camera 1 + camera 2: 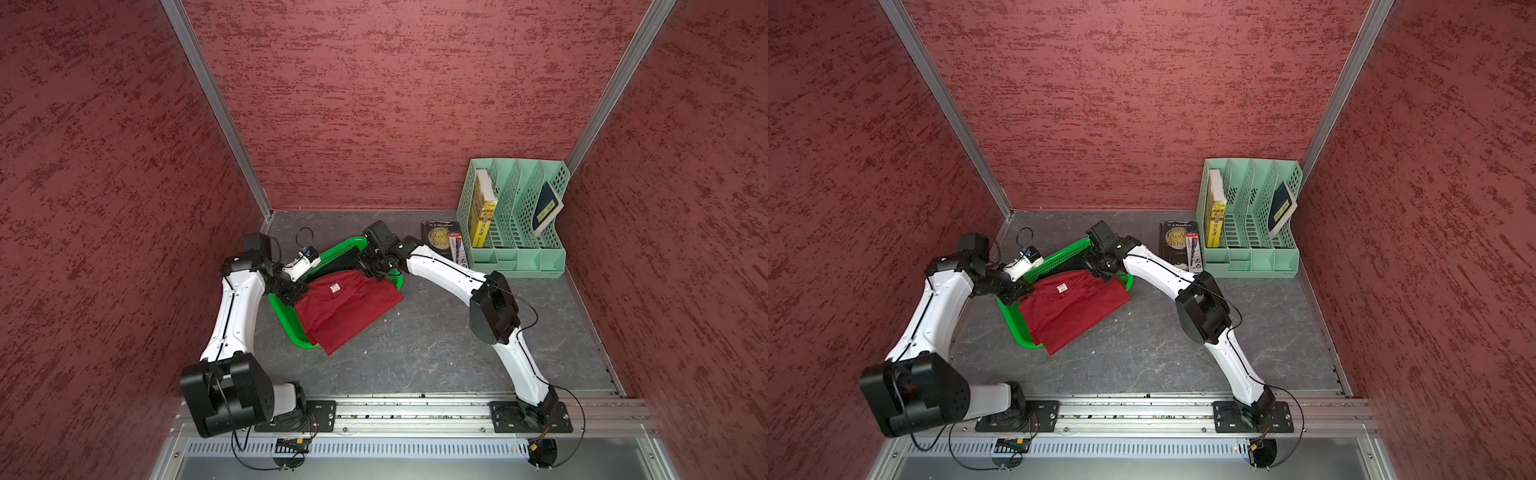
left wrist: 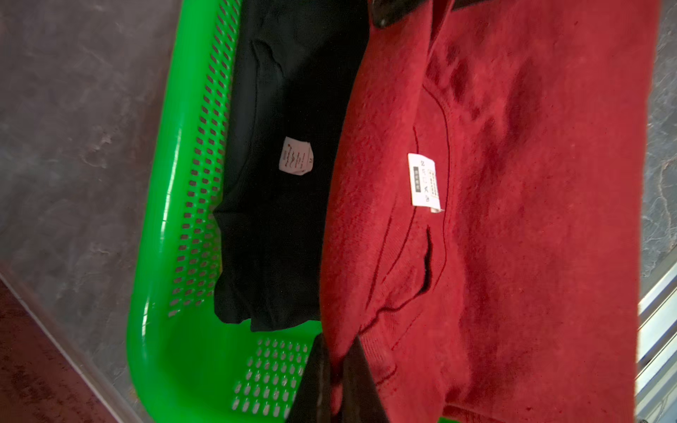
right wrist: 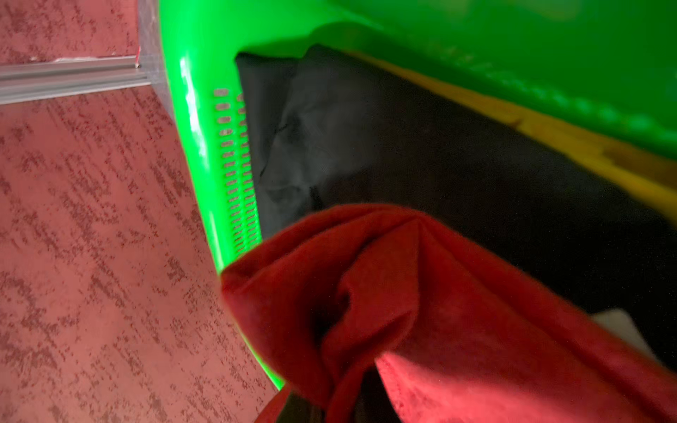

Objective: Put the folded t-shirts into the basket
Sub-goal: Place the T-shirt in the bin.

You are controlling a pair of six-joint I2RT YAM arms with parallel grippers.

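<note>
In both top views, my left tool point(image 1: 292, 296) and right tool point(image 1: 375, 274) are clamped tight on the soft red t-shirt point(image 1: 345, 311), which is draped half out of the perforated green basket point(image 1: 286, 323). Left wrist: black t-shirt point(image 2: 285, 227) inside, beside my tool. Right wrist: blurry mustard t-shirt point(image 3: 586, 146) sliver under the black.

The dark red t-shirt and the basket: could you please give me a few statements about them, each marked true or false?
1. The dark red t-shirt lies wholly inside the basket. False: part of it drapes over the rim onto the table.
2. The black t-shirt lies in the basket. True.
3. The left gripper and the right gripper are both shut on the dark red t-shirt. True.
4. The mustard yellow t-shirt lies on top of the black t-shirt. False: its edge shows beneath the black one.
</note>
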